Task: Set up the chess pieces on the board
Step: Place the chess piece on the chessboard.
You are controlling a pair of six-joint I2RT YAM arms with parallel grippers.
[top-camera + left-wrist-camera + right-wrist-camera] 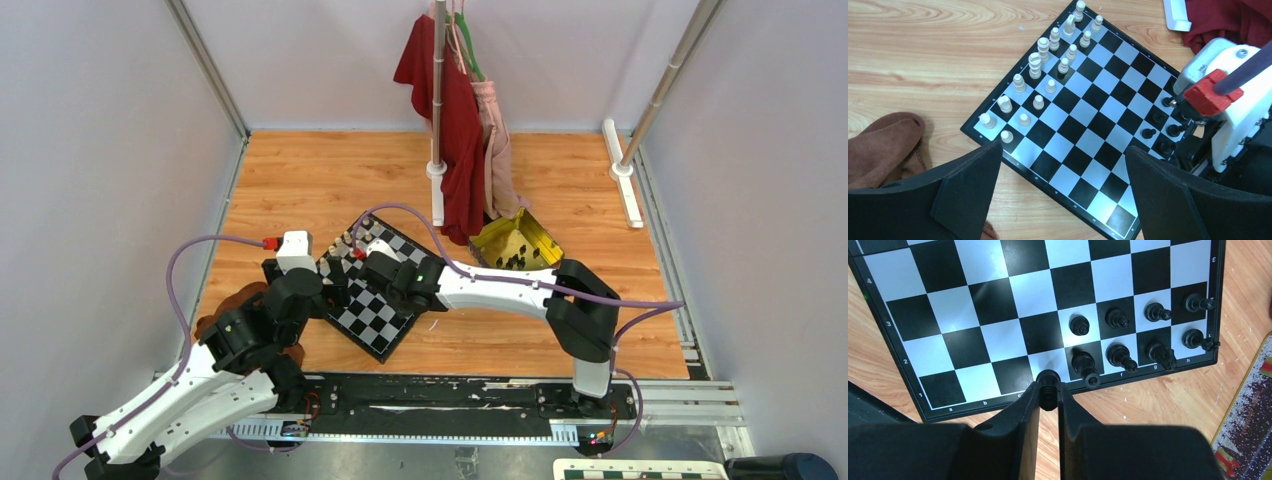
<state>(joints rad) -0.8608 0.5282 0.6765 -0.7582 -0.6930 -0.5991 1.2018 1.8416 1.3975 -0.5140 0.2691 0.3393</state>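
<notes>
Gripped black piece [1048,380] in right tool [1048,390] over board's [973,300] back rank, with left tool [1063,152] spread empty; judged to need lowering squarely into place.

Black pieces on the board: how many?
9. Four black pieces stand in the board's edge row, four in the next row, the right gripper holds one at that edge. Others may be hidden.

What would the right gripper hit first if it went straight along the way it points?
Probably the board. The right gripper holds a black piece over an empty square in the edge row, so that piece would land first. Its height above the board is unclear.
</notes>
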